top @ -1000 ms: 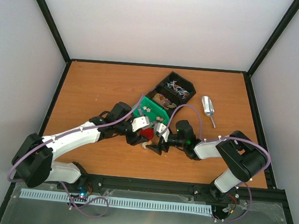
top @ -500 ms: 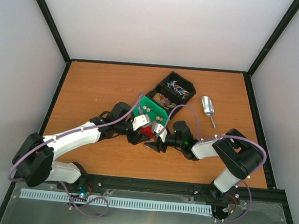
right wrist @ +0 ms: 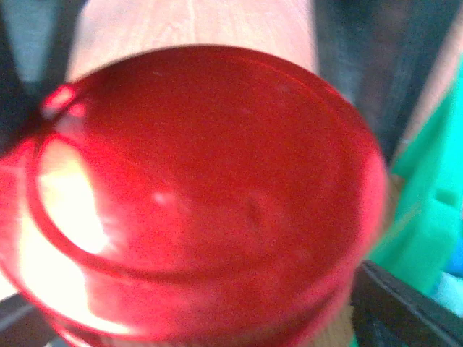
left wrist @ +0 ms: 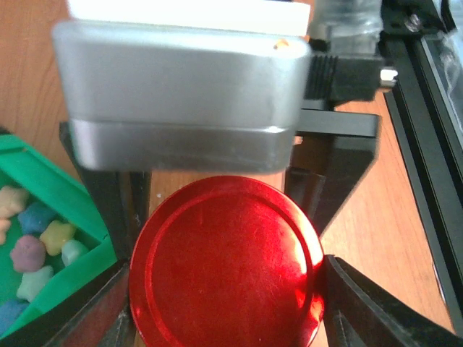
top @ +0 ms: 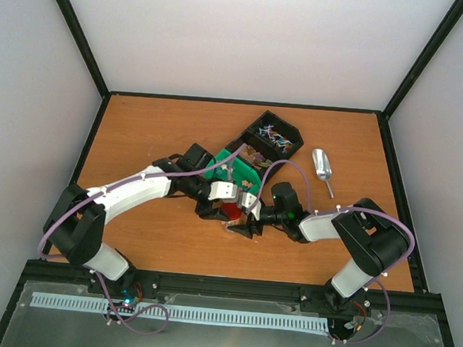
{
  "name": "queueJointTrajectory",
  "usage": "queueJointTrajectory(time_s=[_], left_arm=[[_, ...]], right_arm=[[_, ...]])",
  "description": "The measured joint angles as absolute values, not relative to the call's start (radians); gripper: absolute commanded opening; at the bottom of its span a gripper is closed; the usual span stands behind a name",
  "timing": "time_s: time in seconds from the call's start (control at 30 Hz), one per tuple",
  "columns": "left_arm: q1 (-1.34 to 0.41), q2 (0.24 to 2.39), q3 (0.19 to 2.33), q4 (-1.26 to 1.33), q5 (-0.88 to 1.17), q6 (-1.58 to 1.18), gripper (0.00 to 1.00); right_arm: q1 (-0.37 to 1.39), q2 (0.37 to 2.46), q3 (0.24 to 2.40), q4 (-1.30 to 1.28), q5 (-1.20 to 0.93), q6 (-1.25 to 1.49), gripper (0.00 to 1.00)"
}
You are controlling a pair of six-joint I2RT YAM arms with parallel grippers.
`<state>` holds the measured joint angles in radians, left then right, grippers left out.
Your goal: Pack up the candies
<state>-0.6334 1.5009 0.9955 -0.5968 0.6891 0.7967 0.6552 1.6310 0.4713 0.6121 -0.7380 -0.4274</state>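
Observation:
A round red lid (left wrist: pixel 228 264) on a small jar (top: pixel 230 211) sits between both grippers at mid-table. My left gripper (left wrist: pixel 228 318) is shut on it, a dark finger (left wrist: pixel 358 303) pressing each side of the rim. The right gripper (top: pixel 247 214) faces it from the right. In the right wrist view the blurred lid (right wrist: pixel 195 195) fills the frame, with dark fingers on both sides of it, and I cannot make out contact. Pastel candies (left wrist: pixel 36 246) lie in a green tray (top: pixel 236 170) just behind the jar. More candies (top: pixel 275 135) fill a black box.
The black compartment box (top: pixel 267 136) stands behind the green tray at the back right. A metal scoop (top: pixel 322 165) lies to the right of it on the wooden table (top: pixel 147 128). A black rail (top: pixel 232 285) runs along the near edge.
The left arm has swung away from the near edge, its elbow moving back and to the right. The right gripper shifted slightly at the red lid, which stays between both grippers.

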Motion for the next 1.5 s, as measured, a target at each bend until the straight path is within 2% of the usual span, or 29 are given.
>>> queueJointTrajectory(time_s=[0.17,0.3,0.53,0.63,0.73,0.83,0.87,0.9,1.0,1.03,1.1,1.23,1.33,1.4,1.5], left_arm=[[-0.636,1.402,0.849,-0.387,0.655,0.546,0.35],[-0.688,1.343,0.781,-0.276,0.552,0.381,0.35],[-0.714,1.333,0.757,-0.197,0.467,0.255,0.35],[-0.708,1.336,0.764,-0.221,0.491,0.305,0.35],[-0.7,1.373,0.833,-0.35,0.548,0.48,0.35],[-0.696,1.447,0.945,-0.53,0.608,0.699,0.35],[-0.696,1.467,0.973,-0.571,0.621,0.748,0.35],[-0.696,1.491,1.003,-0.614,0.636,0.799,0.34],[-0.692,1.531,1.045,-0.675,0.67,0.863,0.33],[-0.69,1.533,1.04,-0.664,0.68,0.856,0.33],[-0.69,1.513,0.999,-0.597,0.698,0.793,0.34],[-0.694,1.405,0.849,-0.379,0.653,0.543,0.34],[-0.711,1.375,0.806,-0.29,0.593,0.388,0.35],[-0.727,1.37,0.793,-0.242,0.552,0.303,0.35],[-0.744,1.369,0.781,-0.199,0.521,0.233,0.35]], right_arm=[[0.647,1.621,0.466,0.616,-0.712,-0.38,0.95],[0.677,1.615,0.453,0.646,-0.651,-0.329,0.91],[0.701,1.632,0.453,0.684,-0.6,-0.279,0.56],[0.702,1.632,0.453,0.68,-0.613,-0.295,0.47],[0.702,1.626,0.449,0.665,-0.649,-0.328,0.43],[0.697,1.609,0.439,0.637,-0.696,-0.377,0.44],[0.694,1.605,0.437,0.629,-0.708,-0.39,0.48],[0.688,1.602,0.437,0.616,-0.726,-0.406,0.54],[0.674,1.596,0.437,0.592,-0.753,-0.436,0.84],[0.67,1.596,0.437,0.586,-0.76,-0.443,0.89],[0.662,1.592,0.437,0.574,-0.749,-0.436,0.93],[0.656,1.564,0.42,0.577,-0.717,-0.375,0.95],[0.66,1.539,0.402,0.599,-0.681,-0.322,0.92],[0.672,1.534,0.397,0.625,-0.649,-0.291,0.86],[0.696,1.534,0.397,0.653,-0.611,-0.258,0.7]])
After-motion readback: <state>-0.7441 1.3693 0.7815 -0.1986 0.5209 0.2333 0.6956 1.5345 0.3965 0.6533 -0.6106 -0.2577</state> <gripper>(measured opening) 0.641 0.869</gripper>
